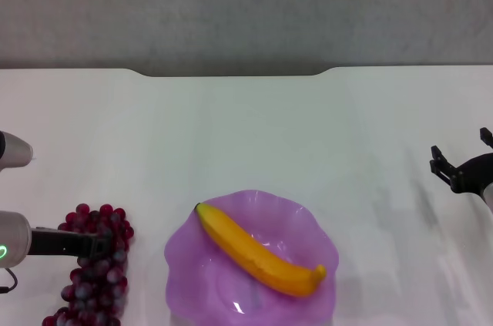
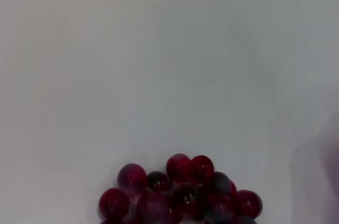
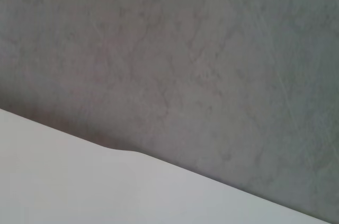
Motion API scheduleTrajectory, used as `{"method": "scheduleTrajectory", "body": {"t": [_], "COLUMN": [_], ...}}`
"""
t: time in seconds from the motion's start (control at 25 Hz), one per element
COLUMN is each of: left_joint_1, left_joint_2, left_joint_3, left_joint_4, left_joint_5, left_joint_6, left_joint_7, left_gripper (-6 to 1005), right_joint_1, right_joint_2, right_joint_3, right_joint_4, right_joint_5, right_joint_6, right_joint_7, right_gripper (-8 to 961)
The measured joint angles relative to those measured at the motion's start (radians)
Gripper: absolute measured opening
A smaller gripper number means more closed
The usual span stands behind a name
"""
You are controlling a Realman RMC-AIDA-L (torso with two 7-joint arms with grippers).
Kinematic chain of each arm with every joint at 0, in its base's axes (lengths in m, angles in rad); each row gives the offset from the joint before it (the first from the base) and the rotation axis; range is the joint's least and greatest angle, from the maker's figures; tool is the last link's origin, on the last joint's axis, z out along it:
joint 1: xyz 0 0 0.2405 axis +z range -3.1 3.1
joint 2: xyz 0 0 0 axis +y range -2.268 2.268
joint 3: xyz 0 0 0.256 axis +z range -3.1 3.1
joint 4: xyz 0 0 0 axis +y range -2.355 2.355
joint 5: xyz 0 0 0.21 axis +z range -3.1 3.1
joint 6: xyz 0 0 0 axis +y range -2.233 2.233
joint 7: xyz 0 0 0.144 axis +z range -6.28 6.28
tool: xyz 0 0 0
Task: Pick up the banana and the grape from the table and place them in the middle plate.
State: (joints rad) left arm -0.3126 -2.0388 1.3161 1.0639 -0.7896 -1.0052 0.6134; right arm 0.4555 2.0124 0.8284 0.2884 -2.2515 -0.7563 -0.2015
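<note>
The yellow-orange banana (image 1: pixel 258 253) lies slantwise inside the purple scalloped middle plate (image 1: pixel 308 218), at the near middle of the white table (image 1: pixel 246 133). The bunch of dark red grapes (image 1: pixel 104 222) lies on the table left of the plate and also shows in the left wrist view (image 2: pixel 180 192). My left gripper (image 1: pixel 98 247) reaches in from the left and grips the far end of the bunch. My right gripper (image 1: pixel 460 149) is open and empty, held above the table at the far right, well away from the plate.
The table's notched far edge (image 1: pixel 231 73) runs along the back, with a grey surface (image 1: pixel 246 10) beyond it. The right wrist view shows only that table edge (image 3: pixel 122 152) and the grey surface beyond it.
</note>
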Motion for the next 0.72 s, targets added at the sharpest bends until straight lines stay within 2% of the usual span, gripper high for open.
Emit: {"method": "scheduleTrajectory", "body": {"t": [0.72], "left_joint_1": [0.02], "left_joint_2": [0.003], "left_joint_3": [-0.008], "left_joint_4": [0.008], "left_joint_5": [-0.064], "left_joint_6": [0.019], "left_joint_7": [0.036], "left_gripper": [176], "right_joint_1": [0.0], "right_joint_2": [-0.001], "right_joint_3": [0.0], "right_joint_4": [0.0], "right_joint_5": [0.0], "right_joint_6": [0.0], "right_joint_7": [-0.001], "right_gripper": [886]}}
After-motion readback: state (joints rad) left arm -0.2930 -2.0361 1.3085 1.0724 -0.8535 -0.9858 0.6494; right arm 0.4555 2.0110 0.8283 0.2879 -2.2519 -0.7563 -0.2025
